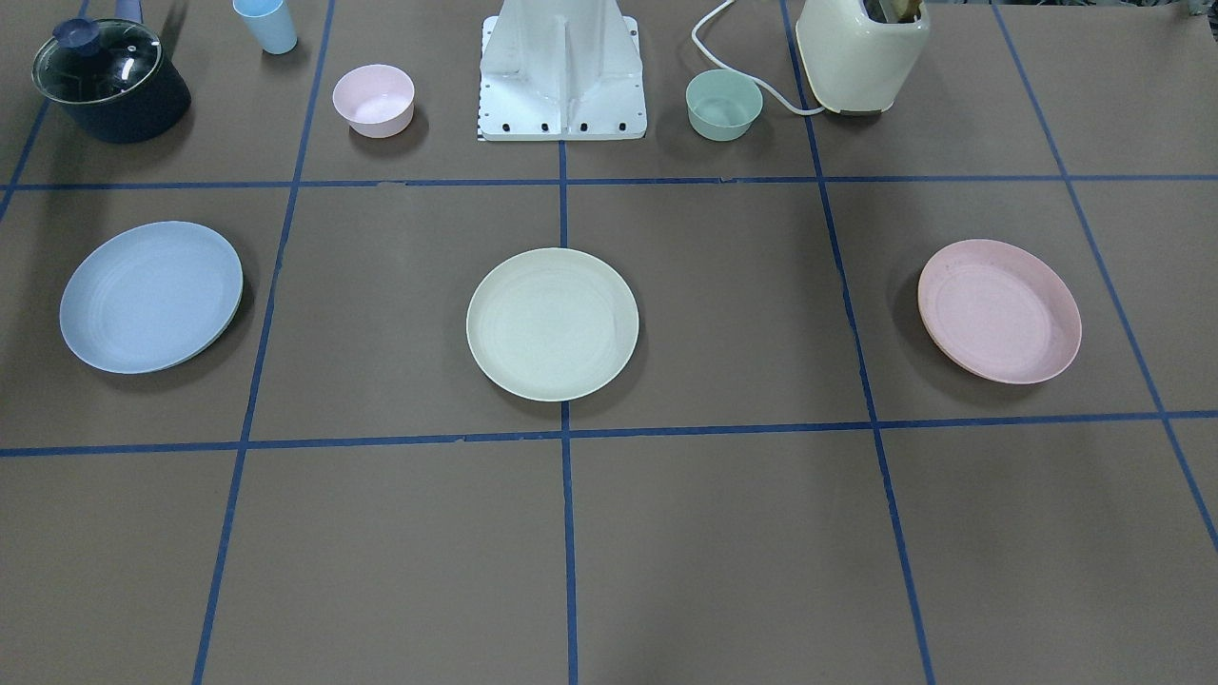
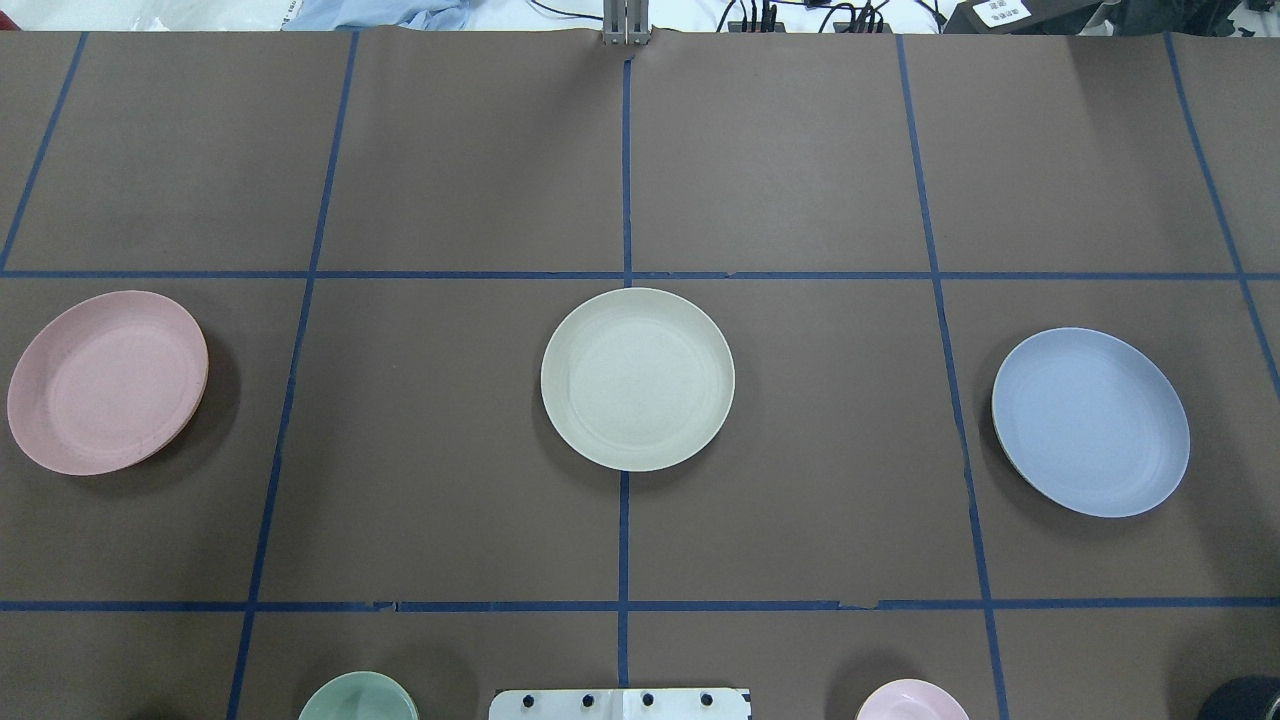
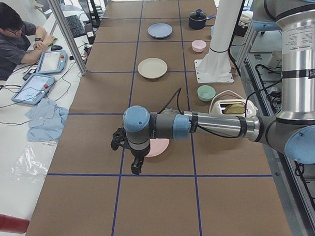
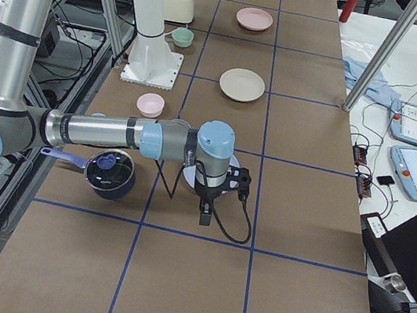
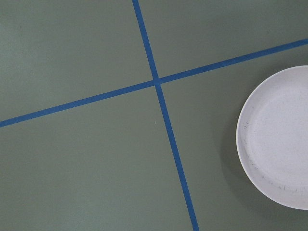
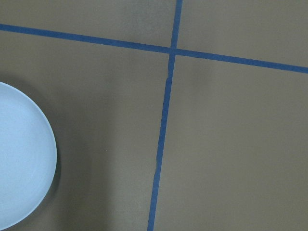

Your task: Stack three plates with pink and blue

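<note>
Three plates lie apart in one row on the brown table: the pale pink plate, the cream plate in the middle, and the light blue plate. My left gripper hangs high above the table beside the pink plate. My right gripper hangs high beside the blue plate. Both grippers show only in the side views, so I cannot tell if they are open or shut. Neither touches a plate.
Near my base stand a small pink bowl, a small green bowl, a cream toaster, a lidded dark pot and a blue cup. An operator sits beside the table.
</note>
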